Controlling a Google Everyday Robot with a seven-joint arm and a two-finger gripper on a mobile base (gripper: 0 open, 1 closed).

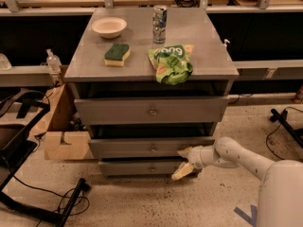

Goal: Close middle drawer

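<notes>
The middle drawer (125, 148) stands slightly pulled out, its wide front running left to right. The gripper (183, 162) is at that front's right end, well right of the knob (153, 149), so the closing push would probably go straight back from there. The jaws are spread and hold nothing; the upper finger seems to touch the front, and the lower one hangs below it.

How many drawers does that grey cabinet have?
3. The top drawer is just under the tabletop, the middle drawer sits below it, partly open, and the bottom drawer is lowest. The gripper is at the middle drawer's right front edge.
</notes>
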